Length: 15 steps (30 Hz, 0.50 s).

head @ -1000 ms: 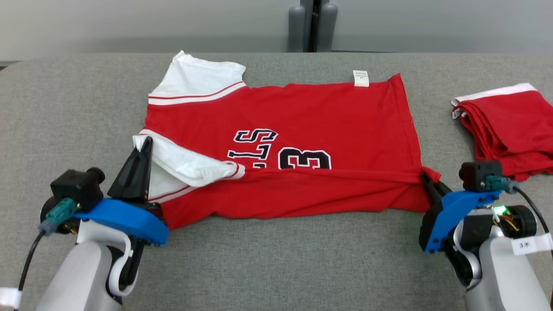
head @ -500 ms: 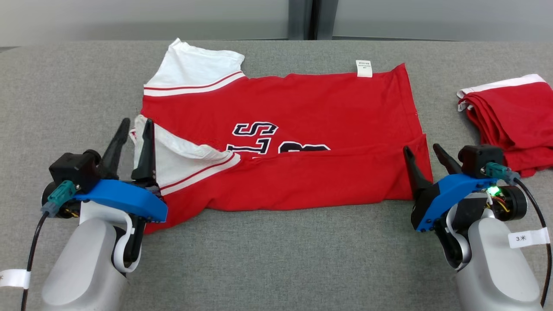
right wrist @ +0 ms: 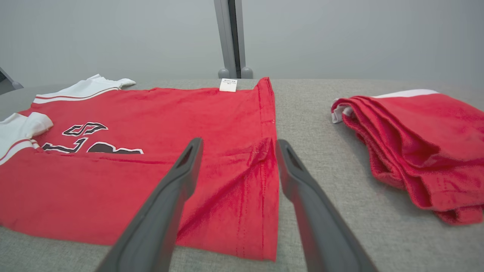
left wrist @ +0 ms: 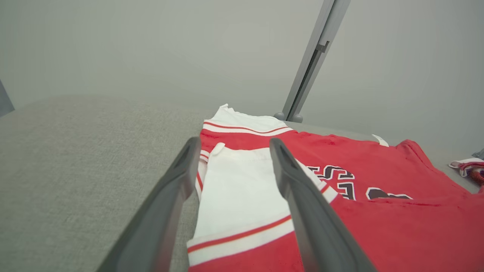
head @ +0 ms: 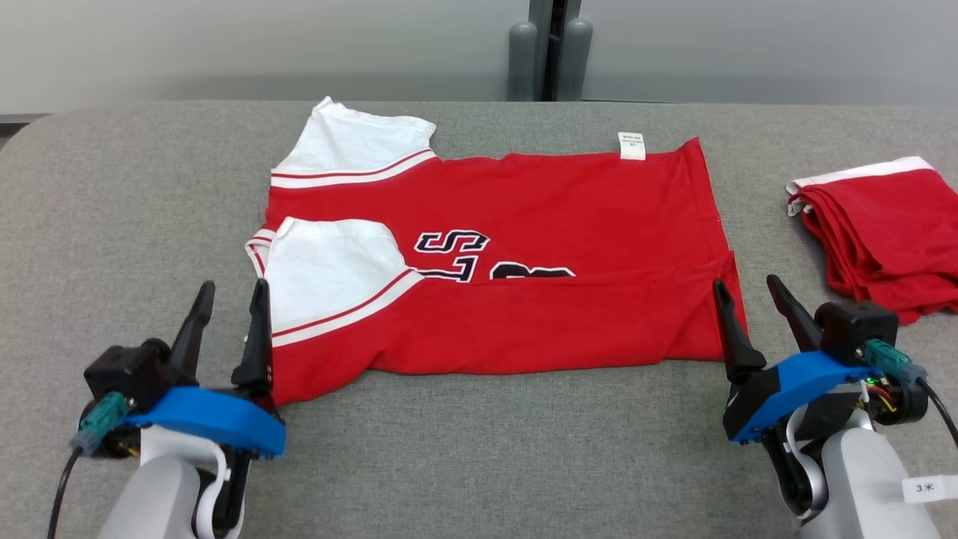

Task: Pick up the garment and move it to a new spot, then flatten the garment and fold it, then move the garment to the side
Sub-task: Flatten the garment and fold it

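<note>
Red-and-white jersey (head: 524, 217) lies across the middle of the bench (head: 112, 209), near long edge folded up over the number, so I'd say first fold's done; more folds and the shift aside are left. My left gripper (head: 233, 288) and right gripper (head: 745, 284) sit spread wide, empty, at its near corners. Right wrist view gives me the puckered hem corner (right wrist: 264, 151); left wrist shows the flat white sleeve (left wrist: 242, 181) instead.

On the red garment (head: 569, 217) I read a black, white-edged "S"; the characters below it are cut off by the fold. Its white tag (head: 631, 145) has print too small for me. A label (head: 926, 488) on the right forearm (head: 861, 479) reads "3" and a star-like mark.
</note>
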### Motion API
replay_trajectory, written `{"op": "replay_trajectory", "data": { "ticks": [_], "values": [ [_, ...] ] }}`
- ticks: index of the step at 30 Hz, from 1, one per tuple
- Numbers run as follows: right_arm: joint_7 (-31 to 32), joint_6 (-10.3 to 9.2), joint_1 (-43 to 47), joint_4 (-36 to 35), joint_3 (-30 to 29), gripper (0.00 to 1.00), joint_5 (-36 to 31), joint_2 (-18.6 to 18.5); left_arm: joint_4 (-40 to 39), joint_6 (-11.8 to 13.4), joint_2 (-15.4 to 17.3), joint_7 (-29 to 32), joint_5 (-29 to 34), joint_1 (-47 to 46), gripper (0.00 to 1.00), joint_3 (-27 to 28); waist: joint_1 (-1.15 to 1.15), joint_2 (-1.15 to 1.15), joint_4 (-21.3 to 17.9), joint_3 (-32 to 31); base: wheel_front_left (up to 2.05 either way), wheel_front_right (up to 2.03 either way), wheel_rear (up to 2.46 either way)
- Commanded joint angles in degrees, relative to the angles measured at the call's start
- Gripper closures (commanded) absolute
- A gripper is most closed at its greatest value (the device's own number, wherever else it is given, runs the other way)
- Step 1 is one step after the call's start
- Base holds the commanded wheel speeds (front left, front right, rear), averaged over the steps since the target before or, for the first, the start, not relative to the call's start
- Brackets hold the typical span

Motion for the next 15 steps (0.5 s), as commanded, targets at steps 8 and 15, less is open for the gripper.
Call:
{"op": "replay_trajectory", "data": {
  "ticks": [8, 15],
  "values": [
    [1.0, 0.0, 4.7, -2.6, -0.9, 0.0, 0.5, -0.1, -3.9, 2.8, -0.1, 9.0, -5.0, 9.0, 0.0, 0.5, 0.0, 0.0, 0.7, -0.9, 0.0, 0.0, 0.0],
    [2.1, 0.0, 5.0, -3.4, -1.3, 0.0, -0.2, -0.1, -4.9, 3.8, -0.8, 16.4, -10.5, 10.2, 0.0, 2.0, 0.0, 0.0, 0.4, 0.2, 0.0, 0.0, 0.0]
  ]
}}
